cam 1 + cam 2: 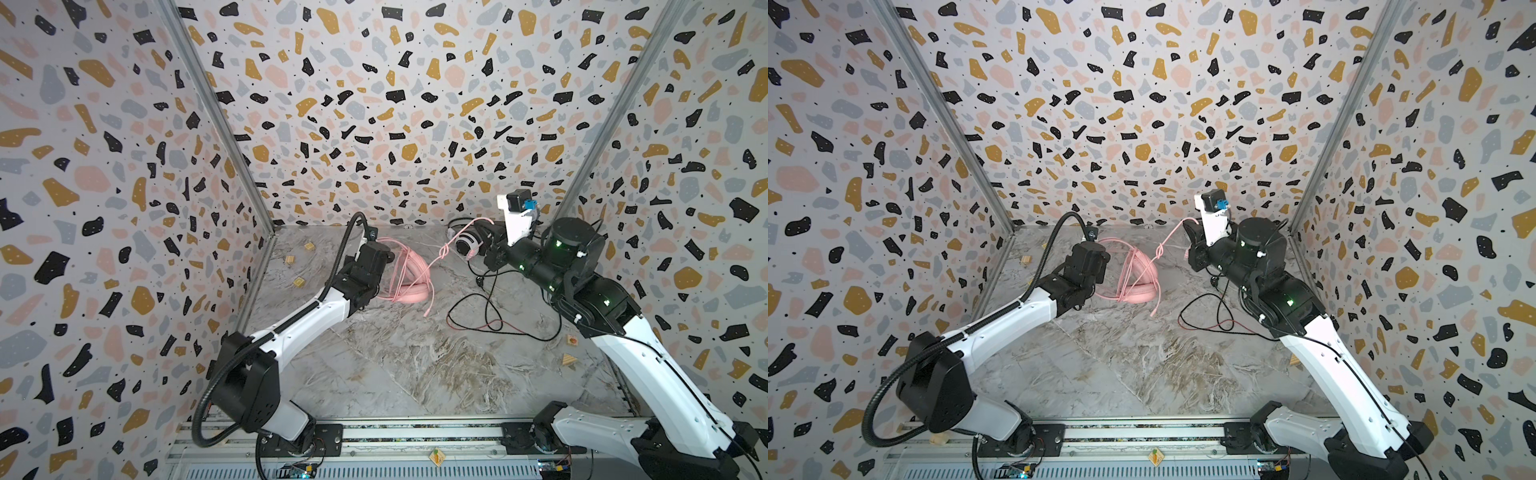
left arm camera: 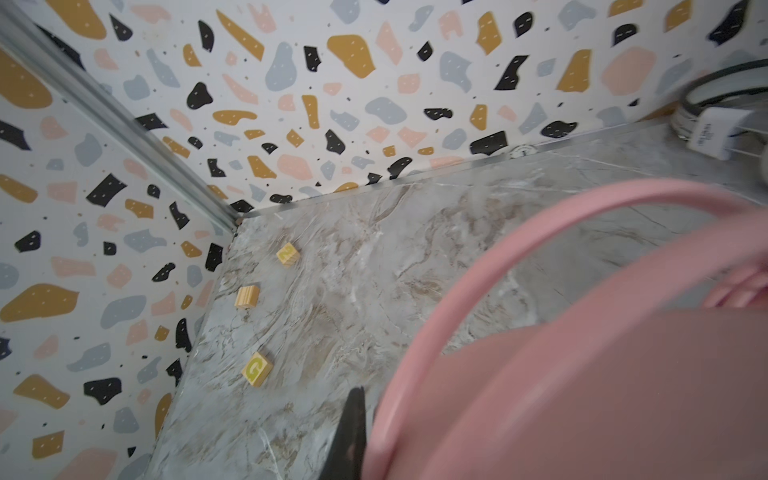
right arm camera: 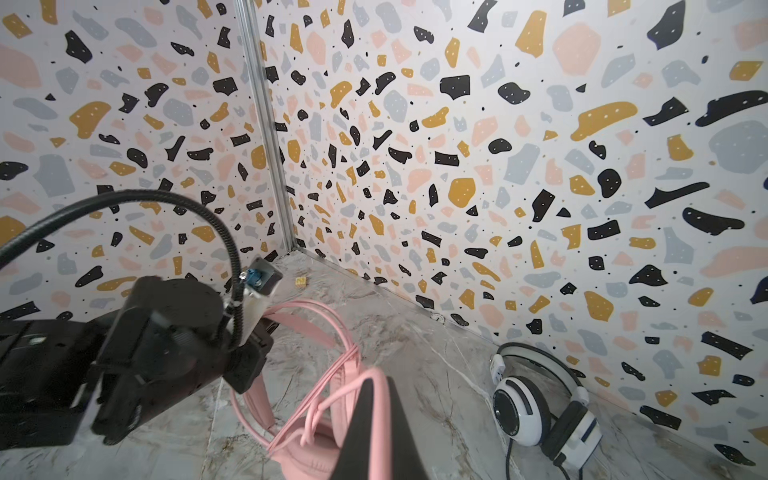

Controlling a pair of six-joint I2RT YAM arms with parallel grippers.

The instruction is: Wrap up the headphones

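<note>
The pink headphones (image 1: 409, 278) (image 1: 1140, 278) are held up off the marble table, band to the left, with the thin pink cable wound around them. My left gripper (image 2: 359, 395) (image 3: 253, 370) is shut on their band at the left side. A strand of pink cable (image 1: 461, 237) with a knot in it rises to my right gripper (image 3: 378, 374), which is shut with the cable looped over its tips. The cable's plug end (image 1: 426, 313) hangs in the air. The white-and-black headphones (image 1: 469, 245) (image 3: 523, 411) lie by the back wall, under the right arm, their black cable (image 1: 490, 307) loose across the table.
Three wooden letter blocks (image 2: 288, 254) (image 2: 247, 296) (image 2: 257, 368) lie along the left wall. Two more wooden pieces (image 1: 569, 359) (image 1: 572, 340) sit near the right wall. Patterned walls close the table on three sides; the arm rail (image 1: 374, 432) runs along the front.
</note>
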